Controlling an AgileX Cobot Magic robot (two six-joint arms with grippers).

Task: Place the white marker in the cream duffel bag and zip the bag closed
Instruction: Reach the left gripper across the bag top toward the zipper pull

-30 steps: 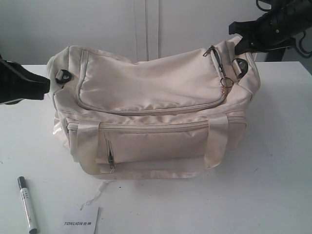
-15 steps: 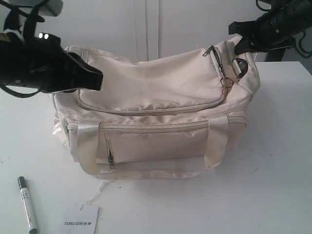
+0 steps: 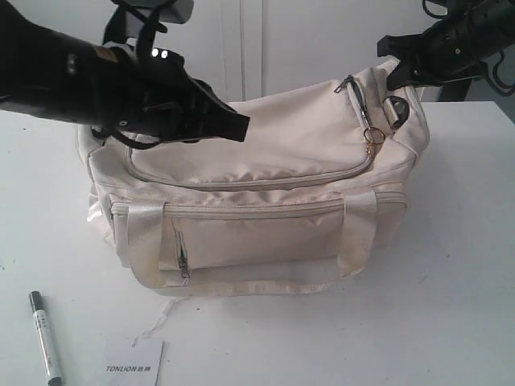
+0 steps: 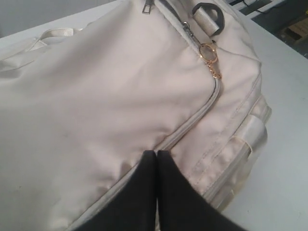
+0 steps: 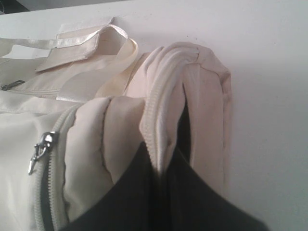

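**Both tools at the bag, marker lying out on the desk**

The cream duffel bag [image 3: 257, 209] is sitting in the middle of the white desk [image 3: 451, 305], its front zip pocket [image 3: 249, 237] facing the exterior camera. The white marker [image 3: 46, 336] is lying on the desk well in front of the bag's left corner, outside it, dark cap pointing away from the camera. A white card [image 3: 133, 366] printed "TONLION" is lying just beside the marker.

The left tool [image 3: 240, 125] is reaching in over the bag's top panel, and its arm is covering the bag's left end. In the left wrist view its fingers [image 4: 144, 173] are pressing together with nothing between them, just above the cream fabric near the curved top zipper [image 4: 192, 122]. Whether the tips are touching the fabric I cannot tell.

The right tool [image 3: 392, 76] is working at the bag's upper right end, above the black ring [image 3: 396, 108]. In the right wrist view it is pinching a raised fold of the bag's fabric and zipper edge, clamped on it [image 5: 161, 166]. The gold chain pull [image 3: 372, 138] is hanging at the right end of the top zipper, near that tool.
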